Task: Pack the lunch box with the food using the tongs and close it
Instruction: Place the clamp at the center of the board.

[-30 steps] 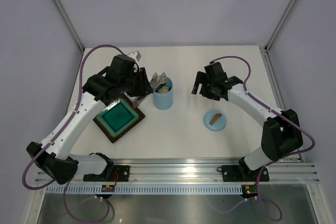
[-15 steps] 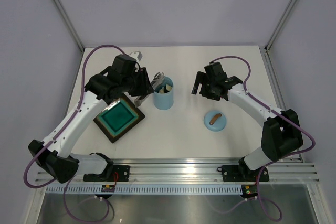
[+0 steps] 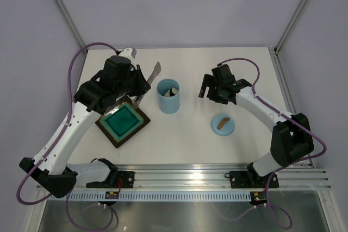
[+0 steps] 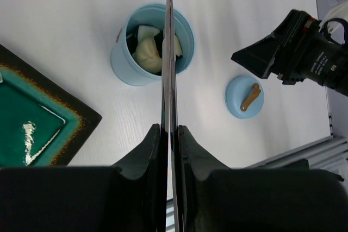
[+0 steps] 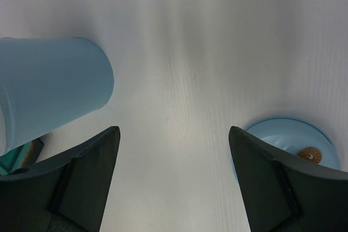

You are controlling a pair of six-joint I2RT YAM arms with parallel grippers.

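The light blue lunch box (image 3: 168, 96) stands open near the table's middle, with pale food (image 4: 147, 54) pieces inside it. My left gripper (image 3: 140, 86) hovers just left of the box, shut on the silvery tongs (image 3: 154, 73). In the left wrist view the tongs (image 4: 168, 52) run as one thin closed line over the lunch box (image 4: 126, 63), pinched between the jaws of the left gripper (image 4: 169, 129). The round blue lid (image 3: 223, 124) with its brown handle lies on the table to the right. My right gripper (image 5: 173, 133) hangs open and empty between lunch box (image 5: 54, 85) and lid (image 5: 293, 137).
A dark square tray (image 3: 122, 123) with a teal inside sits empty left of the lunch box, below my left gripper. The right arm's gripper (image 3: 206, 86) is beyond the lid's far side. White walls with metal posts enclose the table.
The left arm has drawn back to the left and lifted the tongs out of the lunch box. The tongs' arms have been squeezed together. The right arm has not moved.
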